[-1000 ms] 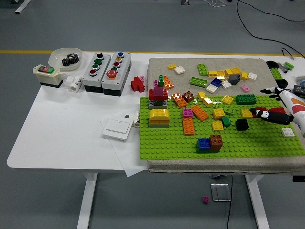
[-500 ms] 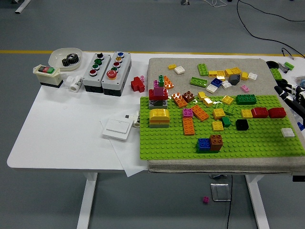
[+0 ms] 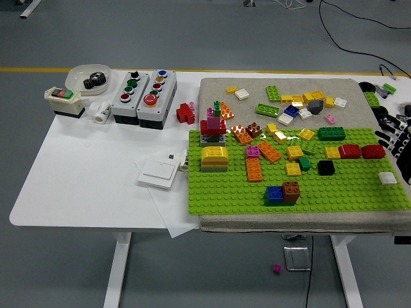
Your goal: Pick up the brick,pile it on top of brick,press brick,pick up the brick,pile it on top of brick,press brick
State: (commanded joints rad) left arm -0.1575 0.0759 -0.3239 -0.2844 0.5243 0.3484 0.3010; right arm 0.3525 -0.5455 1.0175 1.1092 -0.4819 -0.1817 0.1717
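A: Bricks, status pls. Two red ones (image 3: 361,151) sit side by side on the green baseplate (image 3: 225,192), right end, just right of the yellow brick (image 3: 332,153) and below the dark green brick (image 3: 331,133).

B: Change vs 1 s ago: right hand was lying across that spot, over the red pair. Half a sec ago it was already off to the right edge. Now the right hand (image 3: 393,131) is at the frame's right margin, clear of the plate, nothing in it. Fingers look extended and spread, but it's partly cut off, so grip posture: can't tell for sure.

A: Left hand?

B: Not in view.

A: Red bricks moved?

B: No shift betw. the last two frames. Seated flat, touching each other.

A: Meaning for task?

B: Judgement only: a press looks done and hand has retracted. Whether these count as "piled" is unclear; from above they read as side by side, not stacked. Loose bricks remain on the grey mat (image 3: 212,90) at the back, plus the blue-brown pair (image 3: 283,192) near front.

A: Risk?

B: Low. Surface stable, nothing tilted.
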